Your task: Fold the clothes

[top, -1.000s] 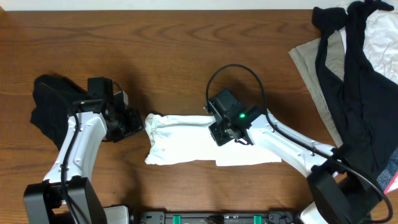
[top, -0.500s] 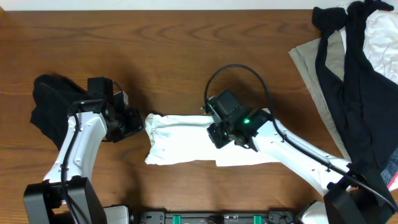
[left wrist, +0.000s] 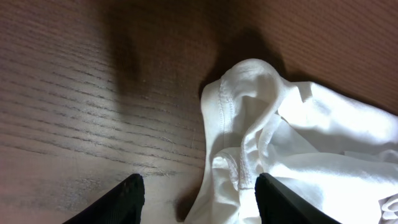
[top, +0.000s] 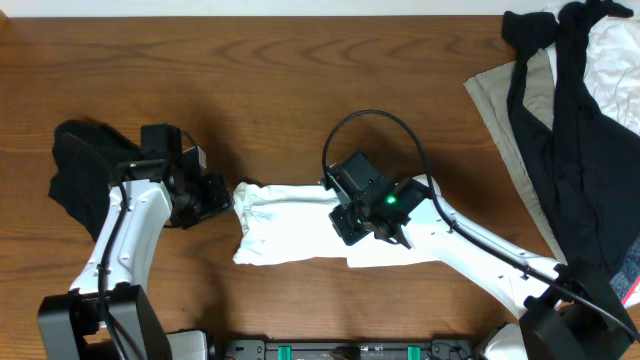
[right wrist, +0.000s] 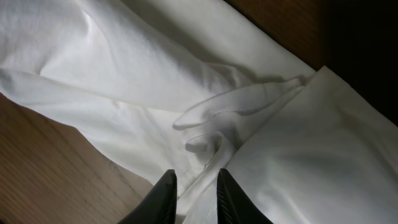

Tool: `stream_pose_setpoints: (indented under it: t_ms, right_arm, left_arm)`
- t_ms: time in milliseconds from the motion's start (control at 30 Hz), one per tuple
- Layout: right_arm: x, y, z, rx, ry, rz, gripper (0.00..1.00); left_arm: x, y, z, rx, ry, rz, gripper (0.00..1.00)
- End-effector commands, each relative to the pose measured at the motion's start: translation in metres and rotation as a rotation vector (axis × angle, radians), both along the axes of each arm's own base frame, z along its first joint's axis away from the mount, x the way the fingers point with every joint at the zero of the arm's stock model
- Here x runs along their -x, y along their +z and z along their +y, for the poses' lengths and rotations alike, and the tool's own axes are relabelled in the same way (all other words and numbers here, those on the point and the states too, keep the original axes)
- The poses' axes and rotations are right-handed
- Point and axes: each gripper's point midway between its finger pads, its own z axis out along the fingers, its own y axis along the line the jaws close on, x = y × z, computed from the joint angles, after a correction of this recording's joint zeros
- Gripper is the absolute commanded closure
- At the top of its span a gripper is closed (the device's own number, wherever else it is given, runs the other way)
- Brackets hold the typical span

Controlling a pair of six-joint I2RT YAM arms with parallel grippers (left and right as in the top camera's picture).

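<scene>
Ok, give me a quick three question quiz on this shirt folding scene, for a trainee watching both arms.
1. True or false: the left gripper is clamped shut on the white T-shirt.
2. Where does the unfolded pile of clothes lie? A: at the right end of the table. B: at its front left corner. C: under the T-shirt.
3. In a few words: what does the right gripper pinch?

Key: 1 false, its fingers stand apart at the shirt's end. 2 A. 3 nothing.
</scene>
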Motion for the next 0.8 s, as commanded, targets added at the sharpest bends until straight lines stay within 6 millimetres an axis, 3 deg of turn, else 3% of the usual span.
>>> stream_pose_setpoints:
  t_ms: [0,333,767]
  right_arm:
    - [0.002,-0.004,-0.002,0.021,0.002,0.003,0.79]
    - [0.005,-0.024,-0.005,0.062,0.002,0.046,0.82]
    - [0.006,-0.027,-0.005,0.069,0.003,0.053,0.82]
  left_arm:
    - [0.005,-0.003,-0.003,0.010,-0.006,0.017,0.41]
    - [0.005,-0.003,-0.003,0.010,-0.006,0.017,0.40]
    - [0.005,-0.003,-0.003,0.010,-0.006,0.017,0.40]
